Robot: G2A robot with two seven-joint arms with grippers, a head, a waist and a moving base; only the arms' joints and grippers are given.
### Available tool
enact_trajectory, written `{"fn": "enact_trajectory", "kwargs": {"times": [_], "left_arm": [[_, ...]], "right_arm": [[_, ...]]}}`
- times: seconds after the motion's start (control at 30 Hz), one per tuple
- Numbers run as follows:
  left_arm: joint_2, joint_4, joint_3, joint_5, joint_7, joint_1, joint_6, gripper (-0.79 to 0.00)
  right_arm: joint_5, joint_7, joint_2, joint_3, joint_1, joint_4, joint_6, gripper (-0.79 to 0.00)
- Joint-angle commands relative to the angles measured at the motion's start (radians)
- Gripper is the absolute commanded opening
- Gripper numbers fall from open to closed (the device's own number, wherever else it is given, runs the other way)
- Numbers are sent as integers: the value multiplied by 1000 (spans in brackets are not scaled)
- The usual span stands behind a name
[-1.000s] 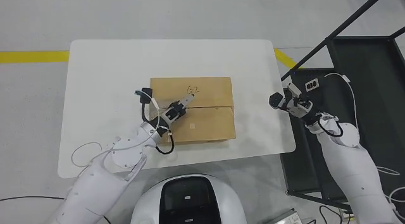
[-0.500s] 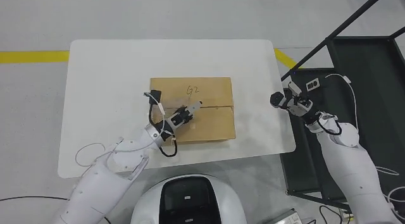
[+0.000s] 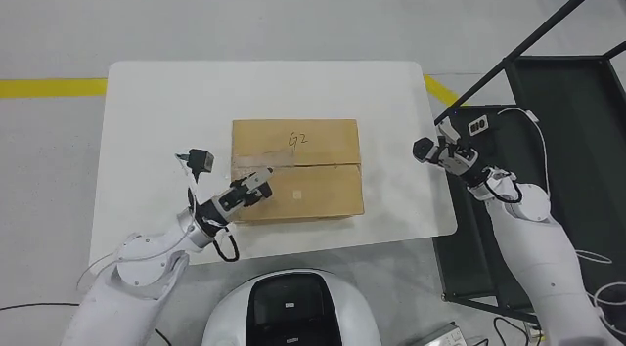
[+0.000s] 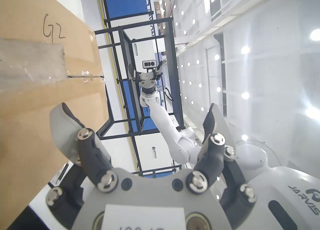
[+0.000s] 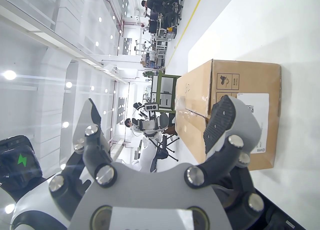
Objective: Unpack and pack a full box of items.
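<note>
Centrally in the frame, on the white bench [image 3: 156, 131], sat the cardboard box [image 3: 296, 168], flaps closed and taped. Left hand [image 3: 260, 180] hung over the box's lower-left corner, fingers spread, holding nothing. Right hand [image 3: 422, 151] was at the bench's right edge, apart from the box, likewise spread and empty.

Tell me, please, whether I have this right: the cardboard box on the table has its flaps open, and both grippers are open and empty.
Not quite: the top view shows the box on the table with its flaps shut and partly taped. The left gripper and right gripper are indeed open and empty.
</note>
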Motion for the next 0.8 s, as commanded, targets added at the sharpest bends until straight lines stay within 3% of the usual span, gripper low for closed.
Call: {"fn": "enact_trajectory", "kwargs": {"times": [0.0,0.27,0.5,0.77], "left_arm": [[1,-7,-29,-6,47,28,-27,0],[-10,35,-43,17,178,21,-36,0],[-25,91,14,95,208,-70,132,0],[-48,117,103,172,245,-147,196,0]], "right_arm": [[-2,0,-1,-2,4,2,1,0],[-23,-2,-5,-9,18,8,3,0],[-38,-12,-8,-7,21,18,3,0],[-34,-9,-10,3,21,29,4,0]]}}
